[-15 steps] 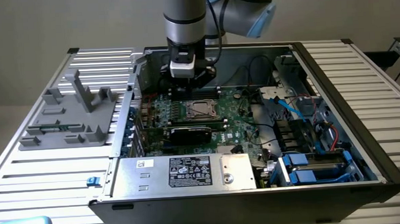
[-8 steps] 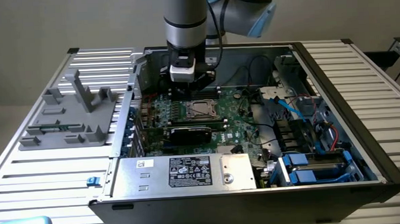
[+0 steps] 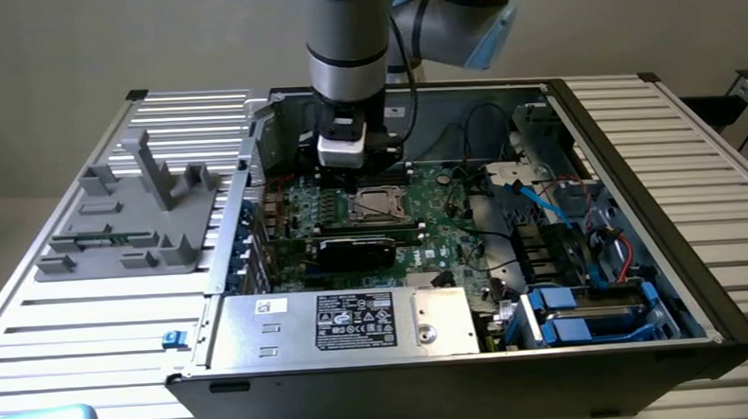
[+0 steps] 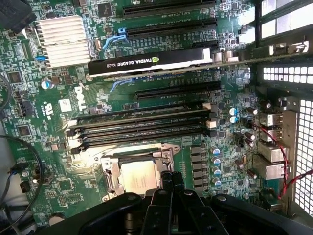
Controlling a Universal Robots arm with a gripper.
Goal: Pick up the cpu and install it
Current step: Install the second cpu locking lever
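Above the motherboard (image 4: 161, 88), my jaws (image 4: 172, 182) hang shut, gripping nothing, just beside the cpu (image 4: 139, 177). It lies flat in its socket (image 4: 137, 174), seemingly installed, under the memory slots (image 4: 142, 128).

I note an open computer case (image 3: 625, 175) lying on a slatted metal table (image 3: 712, 147). Inside it, my wrist view shows a green motherboard (image 4: 63, 142) carrying a finned silver heatsink (image 4: 61, 39), a black graphics card (image 4: 151, 61) seated edge-on, and a bank of black memory slots (image 4: 142, 125). A labelled power supply (image 3: 348, 321) sits at the case's near edge. A grey fixture block (image 3: 128, 215) stands on the table at the exterior view's left.
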